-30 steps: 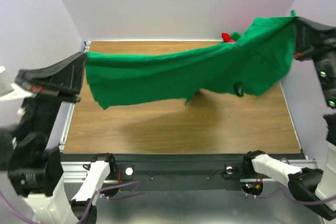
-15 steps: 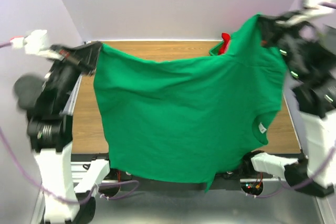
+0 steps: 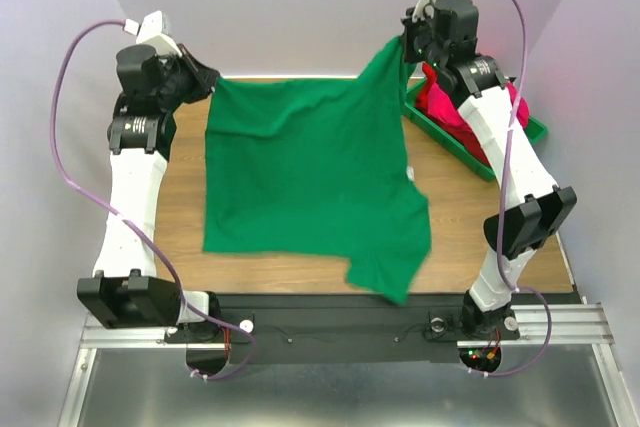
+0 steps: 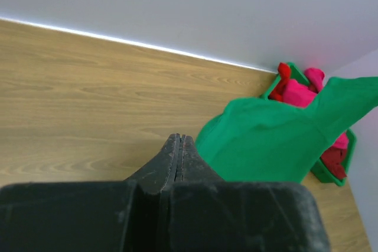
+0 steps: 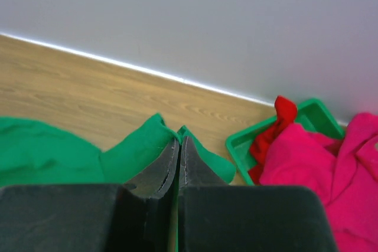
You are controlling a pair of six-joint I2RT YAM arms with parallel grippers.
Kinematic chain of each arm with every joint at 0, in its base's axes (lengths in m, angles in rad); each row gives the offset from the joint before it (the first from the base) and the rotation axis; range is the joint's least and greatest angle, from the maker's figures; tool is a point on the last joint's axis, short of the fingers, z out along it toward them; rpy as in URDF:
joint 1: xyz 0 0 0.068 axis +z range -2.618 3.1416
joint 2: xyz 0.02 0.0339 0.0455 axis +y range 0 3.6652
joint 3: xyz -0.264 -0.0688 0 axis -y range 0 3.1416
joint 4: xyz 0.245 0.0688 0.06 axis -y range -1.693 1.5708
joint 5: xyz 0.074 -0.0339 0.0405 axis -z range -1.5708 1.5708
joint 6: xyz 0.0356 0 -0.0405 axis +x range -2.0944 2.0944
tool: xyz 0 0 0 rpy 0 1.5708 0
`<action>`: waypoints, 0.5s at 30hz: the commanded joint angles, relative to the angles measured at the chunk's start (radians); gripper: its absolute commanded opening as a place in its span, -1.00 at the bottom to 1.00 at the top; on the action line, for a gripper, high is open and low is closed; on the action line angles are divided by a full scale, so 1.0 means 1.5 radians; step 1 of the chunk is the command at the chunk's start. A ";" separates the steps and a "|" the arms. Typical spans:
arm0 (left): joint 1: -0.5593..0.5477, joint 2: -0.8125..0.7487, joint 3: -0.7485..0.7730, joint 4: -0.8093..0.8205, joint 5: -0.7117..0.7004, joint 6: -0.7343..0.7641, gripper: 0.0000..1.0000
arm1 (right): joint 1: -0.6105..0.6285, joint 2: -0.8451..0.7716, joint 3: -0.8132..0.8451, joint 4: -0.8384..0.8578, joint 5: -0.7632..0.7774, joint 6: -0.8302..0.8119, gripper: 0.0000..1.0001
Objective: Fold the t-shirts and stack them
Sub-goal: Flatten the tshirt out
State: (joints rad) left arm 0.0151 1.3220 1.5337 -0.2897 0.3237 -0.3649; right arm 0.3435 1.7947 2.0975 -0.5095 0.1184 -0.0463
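Left gripper point(image 3: 207, 81), right gripper point(image 3: 402, 45) each pinched shut on corner of plain green cotton t-shirt point(image 3: 310, 167); beneath them brown wood-grain tabletop point(image 3: 176, 229), pale lilac walls point(image 3: 300, 7) beyond.

From above, the right arm point(image 3: 500, 147) hides part of the green bin point(image 3: 535, 130) and the pink t-shirt point(image 3: 440, 102). In the left wrist view, the green t-shirt point(image 4: 266, 146) covers much of that bin.
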 commanded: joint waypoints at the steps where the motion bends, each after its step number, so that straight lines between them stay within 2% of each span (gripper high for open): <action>1: 0.002 -0.014 0.090 0.062 -0.021 0.037 -1.00 | -0.002 -0.026 0.097 0.076 -0.009 -0.017 -0.99; 8: 0.002 -0.048 0.123 0.064 -0.022 0.027 -1.00 | -0.002 -0.098 0.062 0.077 -0.022 -0.034 -0.99; 15: 0.001 -0.173 0.104 0.087 0.003 -0.003 -1.00 | -0.002 -0.243 0.013 0.078 -0.014 -0.050 -0.99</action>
State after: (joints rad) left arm 0.0151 1.1969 1.6650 -0.2584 0.3004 -0.3481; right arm 0.3435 1.5608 2.1090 -0.4709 0.0967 -0.0940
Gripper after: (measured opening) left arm 0.014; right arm 0.024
